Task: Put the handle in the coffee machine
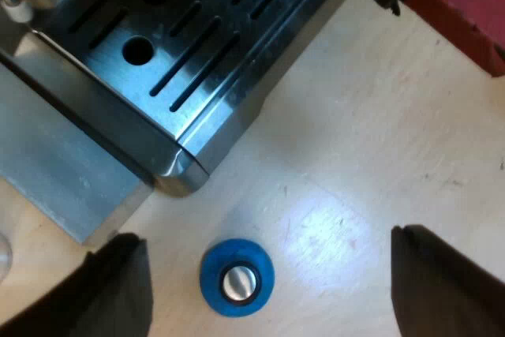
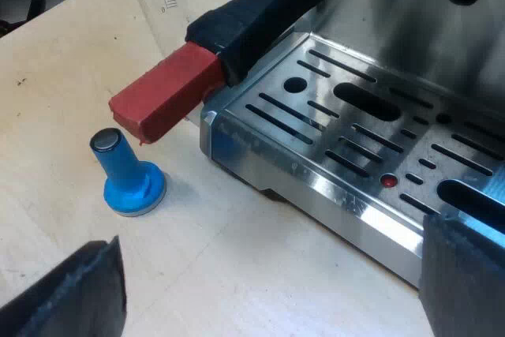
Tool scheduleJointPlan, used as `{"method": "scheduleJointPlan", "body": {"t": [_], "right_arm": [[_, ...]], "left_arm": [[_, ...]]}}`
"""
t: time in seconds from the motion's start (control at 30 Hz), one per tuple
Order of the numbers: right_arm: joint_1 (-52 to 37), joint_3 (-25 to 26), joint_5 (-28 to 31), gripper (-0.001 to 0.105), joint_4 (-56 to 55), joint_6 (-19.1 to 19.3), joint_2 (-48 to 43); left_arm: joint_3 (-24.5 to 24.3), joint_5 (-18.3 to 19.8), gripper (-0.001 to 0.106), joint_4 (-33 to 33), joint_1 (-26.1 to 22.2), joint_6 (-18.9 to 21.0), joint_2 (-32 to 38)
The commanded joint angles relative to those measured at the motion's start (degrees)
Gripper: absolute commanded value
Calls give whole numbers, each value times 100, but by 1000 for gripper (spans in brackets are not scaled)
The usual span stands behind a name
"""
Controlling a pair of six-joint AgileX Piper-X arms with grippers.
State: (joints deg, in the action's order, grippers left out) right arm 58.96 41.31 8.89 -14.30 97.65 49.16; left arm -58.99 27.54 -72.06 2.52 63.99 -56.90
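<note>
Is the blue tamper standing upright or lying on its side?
Upright: the blue tamper stands on its wide base on the table, its metal-capped top pointing up.

Bright, even overhead light is seen across the pale wooden table (image 1: 379, 140). A white glare patch is thrown onto it near the round blue tamper with a metal cap (image 1: 237, 278). Hard glints are caught along the front edge of the slotted polished-steel drip tray (image 2: 331, 195). Only a faint, soft shadow is cast beneath the red block-shaped handle end (image 2: 162, 96).
</note>
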Motion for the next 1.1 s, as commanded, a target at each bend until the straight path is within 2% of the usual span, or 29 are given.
{"method": "scheduleJointPlan", "body": {"t": [0.03,0.13,0.17,0.23,0.27,0.33,0.47,0.5,0.63,0.73,0.83,0.87,0.9,0.97,1.03,1.07,1.1], "right_arm": [[3,7,7,77,-10,-53,-48],[3,77,-6,77,-75,-384,-48],[3,168,-6,77,-184,-472,-48],[-17,324,-6,77,-451,-545,-48],[-20,404,-6,77,-570,-546,-48],[-104,842,-6,77,-1201,-546,-48],[-362,1423,8,77,-2034,-489,-62],[-491,1589,8,77,-2248,-442,-61],[-1004,2120,8,77,-2809,-221,-61],[-1561,2366,-60,77,-3005,-197,-61],[-2047,2487,-308,77,-3111,-31,-61],[-2435,2537,-564,77,-3179,3,-61],[-2752,2540,-799,77,-3190,9,-61],[-3200,2539,-1160,77,-3270,6,-61],[-3651,2539,-1449,77,-3372,6,-61],[-3925,2539,-1562,77,-3461,29,-61],[-4190,2539,-1594,77,-3530,55,-61]], "left_arm": [[-17,29,66,-38,-6,352,212],[-17,16,67,6,-6,548,380],[-17,17,71,44,-6,741,486],[-17,17,75,105,-6,875,589],[-17,6,77,156,-6,941,643],[-17,14,84,445,-6,1367,860],[-61,-143,85,798,-6,1708,1146],[-118,-295,85,944,-6,1814,1229],[-347,-872,85,1383,-6,1826,1425],[-483,-886,85,1573,-6,1826,1481],[-521,-887,85,1645,-6,1826,1484],[-599,-887,85,1790,-6,1851,1483],[-641,-1062,85,2212,-6,2345,1483],[-641,-1073,85,2231,-6,2734,1483],[-641,-1102,85,2228,-6,2887,1483],[-641,-1194,85,2228,-6,3128,1494],[-641,-1329,85,2228,-6,3136,1509]]}}
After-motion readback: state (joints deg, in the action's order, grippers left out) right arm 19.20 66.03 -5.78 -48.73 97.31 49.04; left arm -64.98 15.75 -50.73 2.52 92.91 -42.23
